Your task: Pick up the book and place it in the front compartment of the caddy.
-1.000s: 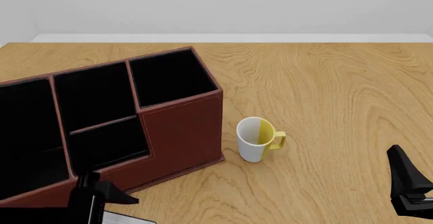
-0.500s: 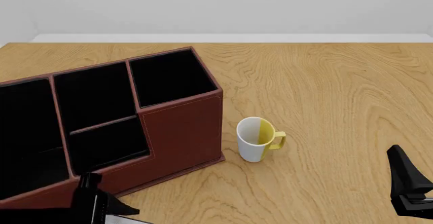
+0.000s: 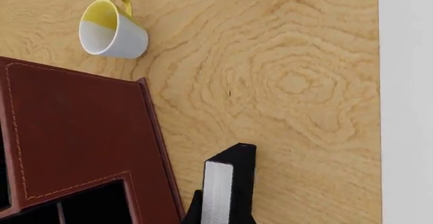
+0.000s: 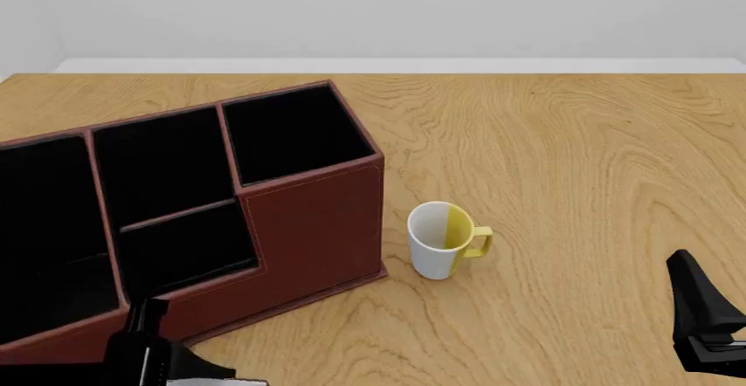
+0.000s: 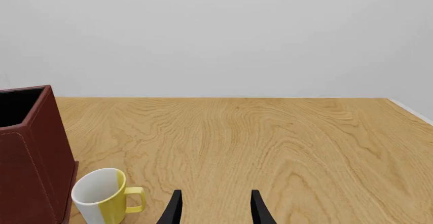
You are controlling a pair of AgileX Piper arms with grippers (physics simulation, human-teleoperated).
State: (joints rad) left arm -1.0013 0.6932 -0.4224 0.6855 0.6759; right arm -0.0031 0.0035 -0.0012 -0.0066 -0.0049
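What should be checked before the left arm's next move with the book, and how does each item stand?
1. Book between the left gripper's fingers: ok in the left wrist view, grip firmness cannot tell.
2. Caddy front compartment free of contents: ok, looks black and unfilled.
3. Mug apart from the caddy: ok.
4. Right gripper out of the way: ok, open, low at the table's right.
5. Book lifted above the caddy rim: cannot tell.

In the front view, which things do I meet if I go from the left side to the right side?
caddy → mug → right end effector, all on the wooden table. The left end effector at the bottom edge overlaps the caddy's span, so it is left out.
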